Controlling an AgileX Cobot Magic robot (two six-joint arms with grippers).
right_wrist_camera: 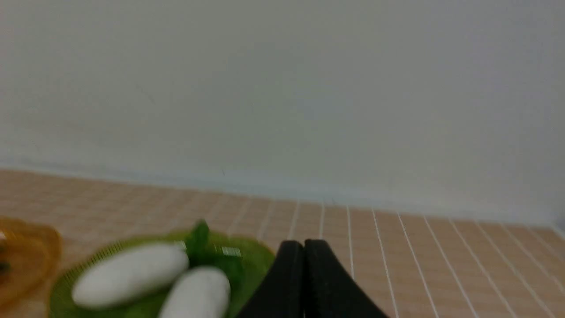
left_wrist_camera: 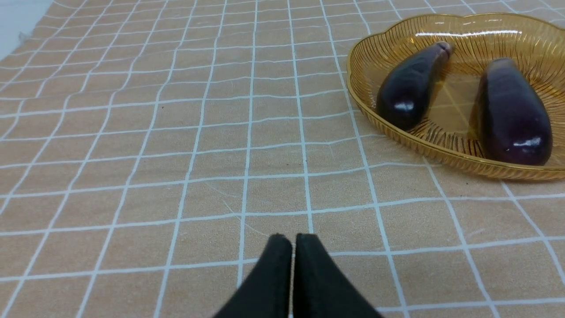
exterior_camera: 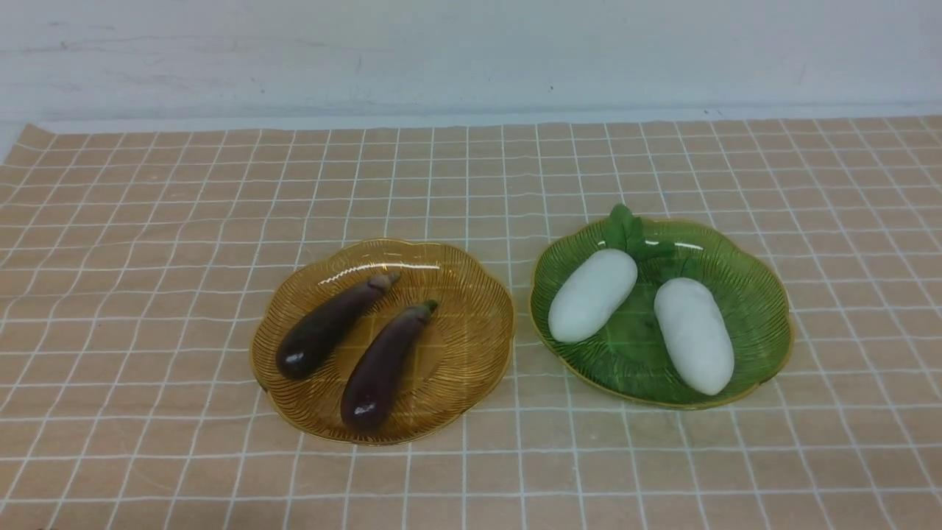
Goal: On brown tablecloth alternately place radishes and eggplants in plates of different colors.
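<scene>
On the brown tablecloth [exterior_camera: 147,294] the amber plate [exterior_camera: 471,294] holds two purple eggplants, one on the left [exterior_camera: 331,325] and one on the right [exterior_camera: 384,366]. The green plate [exterior_camera: 758,294] to its right holds two white radishes, one on the left [exterior_camera: 593,294] and one on the right [exterior_camera: 693,335]. No arm shows in the front view. My left gripper [left_wrist_camera: 293,240] is shut and empty above bare cloth, apart from the amber plate [left_wrist_camera: 366,101] and its eggplants [left_wrist_camera: 410,86] [left_wrist_camera: 512,112]. My right gripper [right_wrist_camera: 303,247] is shut and empty, beside the green plate [right_wrist_camera: 251,256] with both radishes [right_wrist_camera: 130,274] [right_wrist_camera: 196,293].
A white wall [exterior_camera: 471,51] runs along the cloth's far edge. The cloth's left edge [left_wrist_camera: 26,39] shows bare white table beyond it. Part of the amber plate [right_wrist_camera: 26,256] shows blurred in the right wrist view.
</scene>
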